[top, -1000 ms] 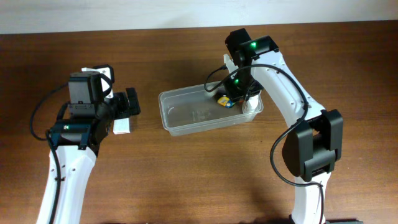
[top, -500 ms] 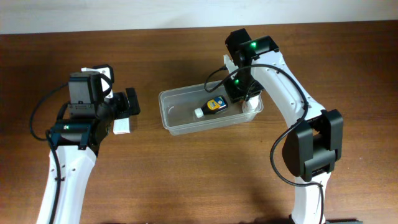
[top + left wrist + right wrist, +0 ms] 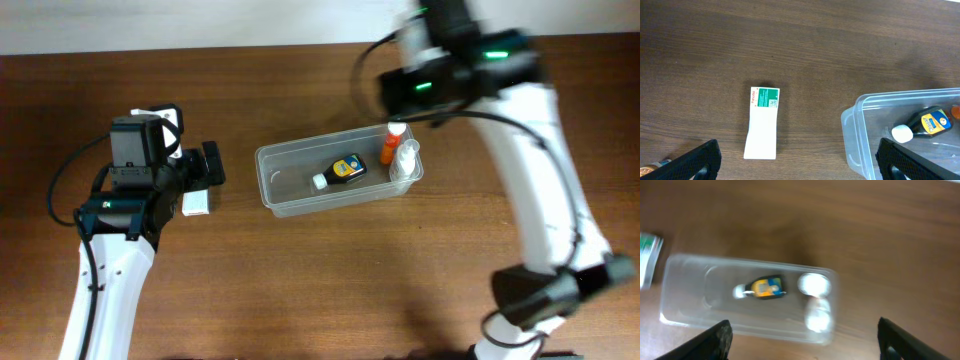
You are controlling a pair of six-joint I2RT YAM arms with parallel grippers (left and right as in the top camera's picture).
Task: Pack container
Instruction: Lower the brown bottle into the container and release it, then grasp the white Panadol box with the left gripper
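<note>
Clear container point(image 3: 288, 182), dark bottle point(image 3: 347, 169) apparently inside

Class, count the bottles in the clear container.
3: a dark bottle lying in the middle of the container, an orange bottle and a whitish bottle at its right end.

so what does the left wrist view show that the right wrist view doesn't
Only the left wrist: the whole white box lying flat on the table; the right wrist catches just its edge. Only the right wrist: the entire container, with two white-topped bottles at one end. Both: the dark bottle lying in the container.
</note>
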